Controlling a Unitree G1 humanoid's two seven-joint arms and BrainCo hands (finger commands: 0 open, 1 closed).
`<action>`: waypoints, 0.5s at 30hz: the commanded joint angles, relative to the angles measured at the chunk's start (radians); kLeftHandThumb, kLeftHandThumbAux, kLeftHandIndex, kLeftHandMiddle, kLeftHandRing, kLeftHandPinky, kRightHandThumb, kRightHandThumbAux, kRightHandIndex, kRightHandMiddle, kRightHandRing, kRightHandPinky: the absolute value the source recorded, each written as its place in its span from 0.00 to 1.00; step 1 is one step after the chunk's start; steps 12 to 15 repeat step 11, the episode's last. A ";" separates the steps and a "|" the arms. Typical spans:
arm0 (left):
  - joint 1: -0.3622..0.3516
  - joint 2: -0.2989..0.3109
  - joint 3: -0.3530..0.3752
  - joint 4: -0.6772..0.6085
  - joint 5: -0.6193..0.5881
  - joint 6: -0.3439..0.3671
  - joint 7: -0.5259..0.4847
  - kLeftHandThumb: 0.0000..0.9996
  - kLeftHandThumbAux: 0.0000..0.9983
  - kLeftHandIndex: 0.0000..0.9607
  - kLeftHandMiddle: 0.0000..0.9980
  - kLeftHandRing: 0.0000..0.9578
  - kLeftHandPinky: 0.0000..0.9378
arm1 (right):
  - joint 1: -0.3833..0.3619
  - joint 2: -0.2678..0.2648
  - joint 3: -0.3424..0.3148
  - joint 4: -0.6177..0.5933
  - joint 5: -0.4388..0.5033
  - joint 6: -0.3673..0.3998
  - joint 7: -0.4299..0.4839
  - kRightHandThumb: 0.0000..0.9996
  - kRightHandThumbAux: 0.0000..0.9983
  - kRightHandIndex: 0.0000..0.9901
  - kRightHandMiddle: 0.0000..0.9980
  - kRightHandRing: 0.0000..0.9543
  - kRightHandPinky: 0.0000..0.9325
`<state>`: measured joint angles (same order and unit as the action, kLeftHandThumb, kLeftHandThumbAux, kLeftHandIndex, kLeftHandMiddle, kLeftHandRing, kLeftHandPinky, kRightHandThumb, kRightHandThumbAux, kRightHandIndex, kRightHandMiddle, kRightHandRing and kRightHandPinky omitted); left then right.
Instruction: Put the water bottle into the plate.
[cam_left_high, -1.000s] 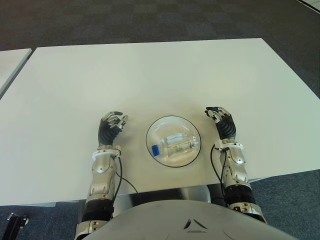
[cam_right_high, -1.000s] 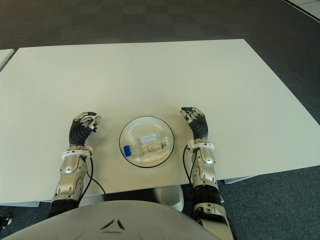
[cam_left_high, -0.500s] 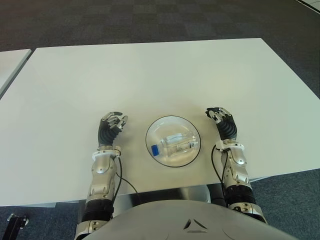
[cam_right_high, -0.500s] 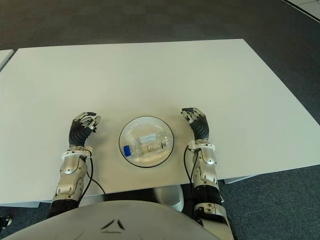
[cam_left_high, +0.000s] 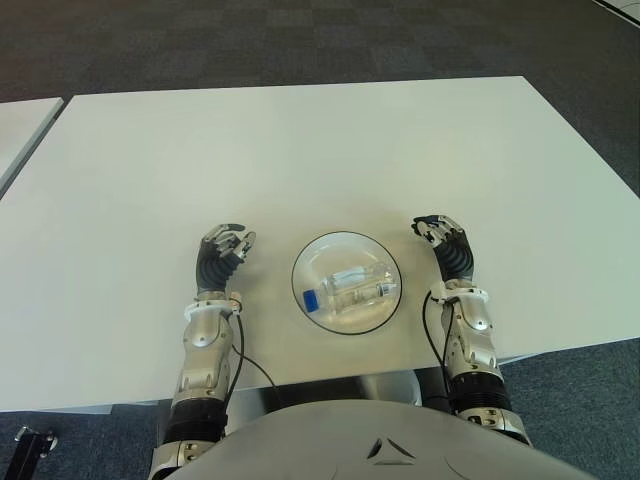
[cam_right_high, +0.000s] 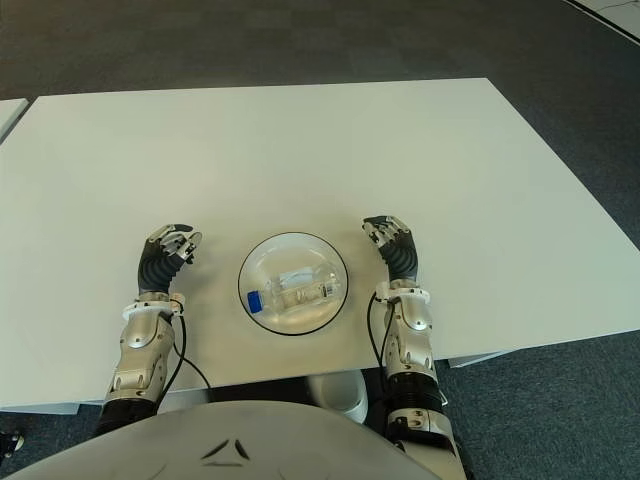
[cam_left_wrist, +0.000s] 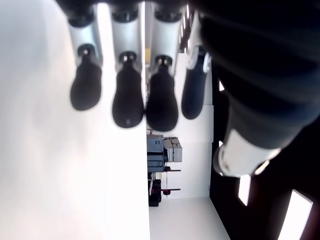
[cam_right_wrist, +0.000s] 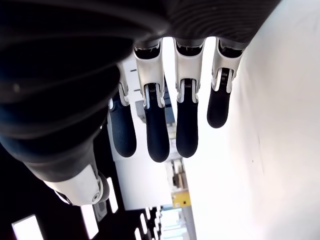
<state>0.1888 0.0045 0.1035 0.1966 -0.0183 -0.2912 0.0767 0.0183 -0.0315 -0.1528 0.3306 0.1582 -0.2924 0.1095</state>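
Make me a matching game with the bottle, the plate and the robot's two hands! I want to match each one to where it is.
Things:
1. water bottle
2. plate
3. left hand
4. right hand

Places:
A. on the table, between the two hands
B. to the plate's right, holding nothing
C. lying on its side in the plate
D. to the plate's left, holding nothing

Pairs: 1-C, 2-A, 3-D, 4-B
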 joint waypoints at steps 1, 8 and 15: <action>0.008 -0.002 0.001 0.002 0.001 0.011 -0.001 0.71 0.72 0.45 0.72 0.73 0.72 | 0.019 0.006 0.017 -0.023 -0.039 0.037 -0.036 0.71 0.73 0.44 0.53 0.55 0.56; 0.013 -0.004 0.001 -0.007 -0.006 0.018 -0.005 0.71 0.72 0.45 0.71 0.73 0.72 | 0.031 0.002 0.033 -0.070 -0.071 0.118 -0.072 0.71 0.73 0.44 0.52 0.54 0.56; 0.013 -0.006 0.002 -0.009 -0.012 0.021 -0.007 0.71 0.72 0.45 0.71 0.72 0.72 | 0.034 0.003 0.037 -0.089 -0.075 0.147 -0.079 0.71 0.73 0.44 0.52 0.54 0.56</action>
